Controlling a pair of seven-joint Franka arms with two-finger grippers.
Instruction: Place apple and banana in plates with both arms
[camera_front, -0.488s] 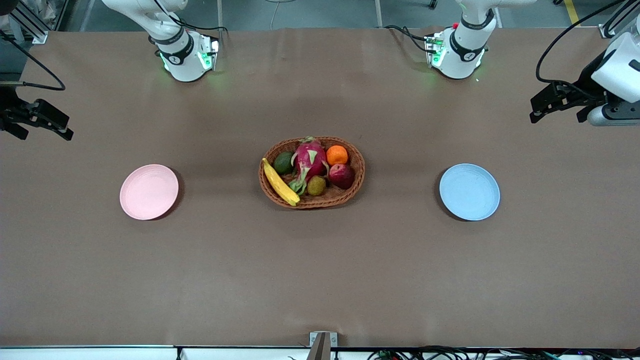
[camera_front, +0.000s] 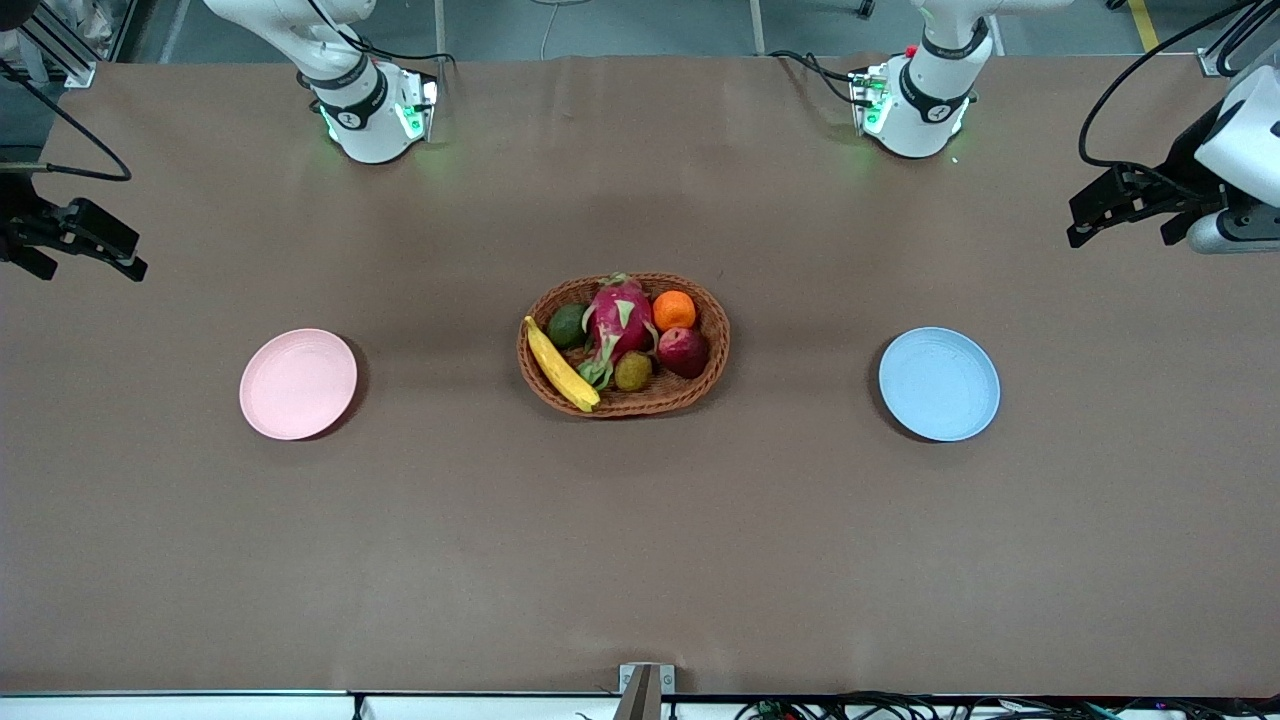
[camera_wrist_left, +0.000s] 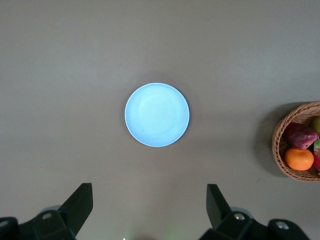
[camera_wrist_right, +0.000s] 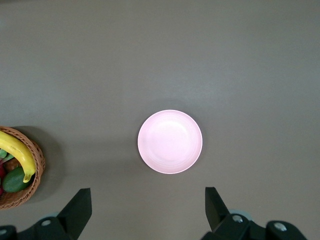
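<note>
1. In the front view the wicker basket sits at the centre of the frame on the brown table. It holds the banana along its lower-left rim, the apple at its right side, a dragon fruit, an orange, an avocado and a small brownish fruit.
2. The pink plate lies at mid-left of that frame, toward the right arm's end of the table; the blue plate lies at mid-right, toward the left arm's end. Both are bare.
3. The front view shows the left gripper at the right edge and the right gripper at the left edge, each high above the table and well apart from the basket.
4. Only the wrist views show the fingers clearly: the left gripper has its fingers spread wide, the blue plate near frame centre and part of the basket at the right edge.
5. The right gripper is likewise spread, the pink plate near frame centre, with the banana at the left edge.
</note>
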